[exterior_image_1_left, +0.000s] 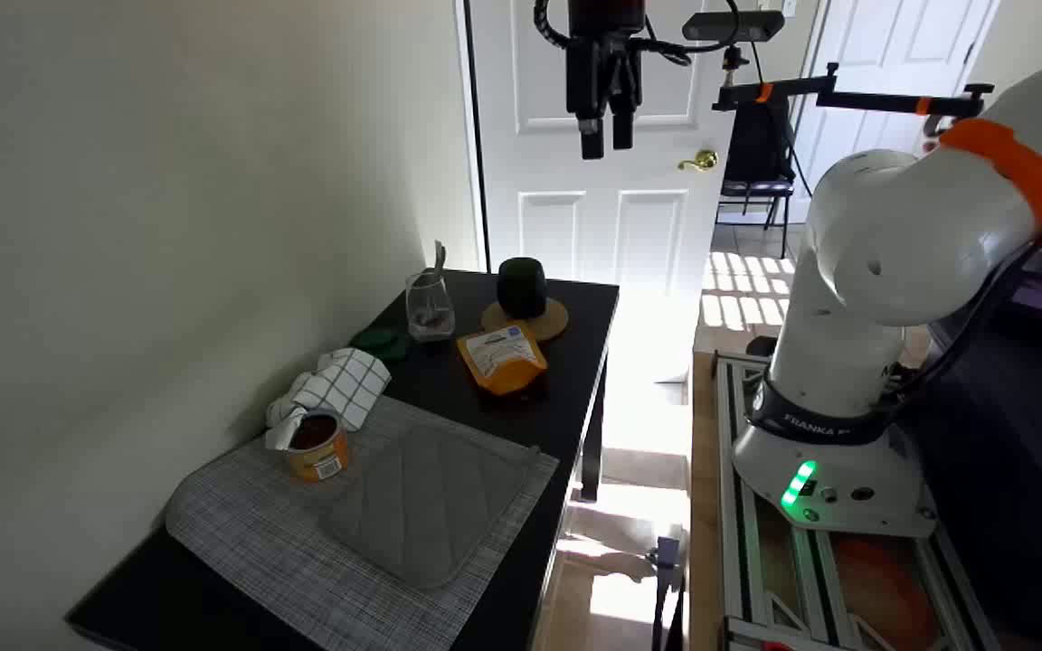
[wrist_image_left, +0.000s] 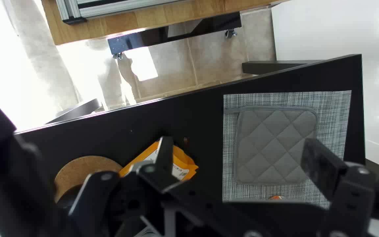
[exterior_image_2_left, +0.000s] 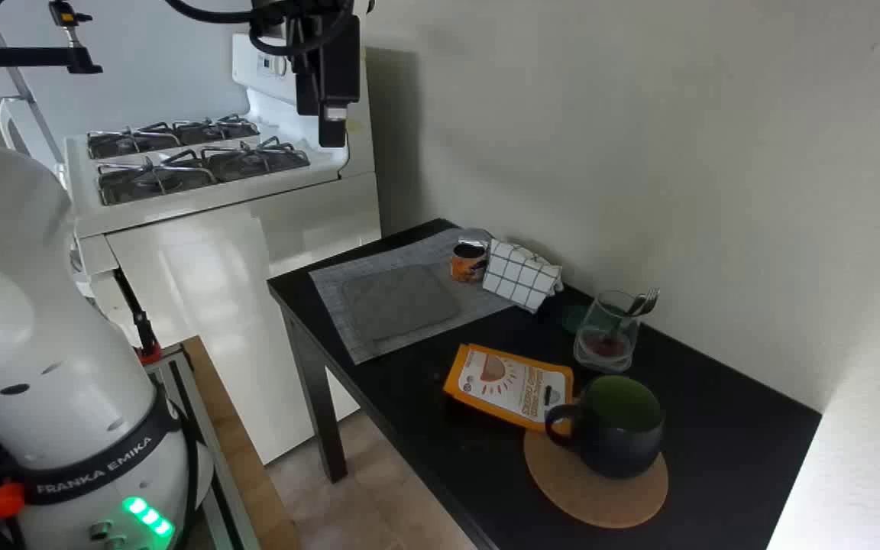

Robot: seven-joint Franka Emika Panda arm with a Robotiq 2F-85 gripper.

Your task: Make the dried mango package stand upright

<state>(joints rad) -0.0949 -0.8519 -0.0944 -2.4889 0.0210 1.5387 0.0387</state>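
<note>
Orange dried mango package lies printed side up on the black table, one end right by the round brown coaster; can't tell if they touch. Dark mug sits on that coaster, glass holding cutlery stands near it. Gripper hangs well above the table in both exterior views, released, fingers spread wide apart in the wrist view. Grey potholder and open can sit on the placemat, white checked cloth just beside the can

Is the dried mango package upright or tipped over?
Tipped over: in both exterior views, the dried mango package lies with its pale label panel facing up.
</note>
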